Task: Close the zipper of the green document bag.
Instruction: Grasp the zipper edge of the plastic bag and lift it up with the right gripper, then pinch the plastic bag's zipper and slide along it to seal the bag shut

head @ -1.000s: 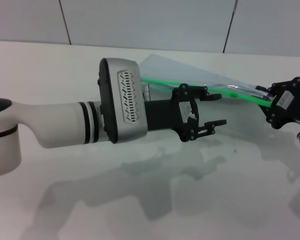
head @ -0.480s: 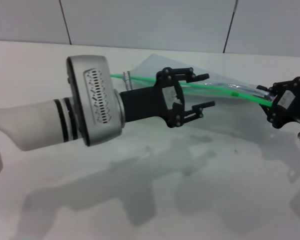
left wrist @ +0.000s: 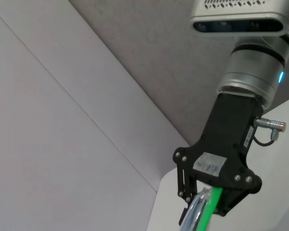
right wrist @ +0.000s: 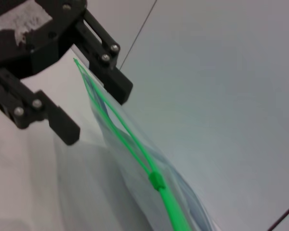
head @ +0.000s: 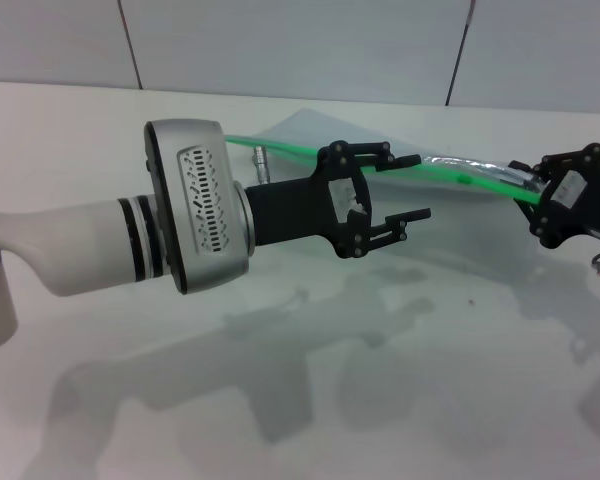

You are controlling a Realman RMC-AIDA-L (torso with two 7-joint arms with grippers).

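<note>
Green document bag (head: 310, 135) held off table, thin, floppy, slick. Right gripper (head: 540, 200) clamps zipper (head: 380, 163) end. Left gripper (head: 405, 185) half open, empty. Your grip target: slider (right wrist: 156, 180), tiny; pinch it square, or you slip.

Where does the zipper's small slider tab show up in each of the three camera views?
Head view: slider tab on the zipper, between the open left gripper and the right gripper.
Left wrist view: not discernible.
Right wrist view: slider tab low on the strip.
Shared landmark: the zipper's bright green strip along the green document bag.
</note>
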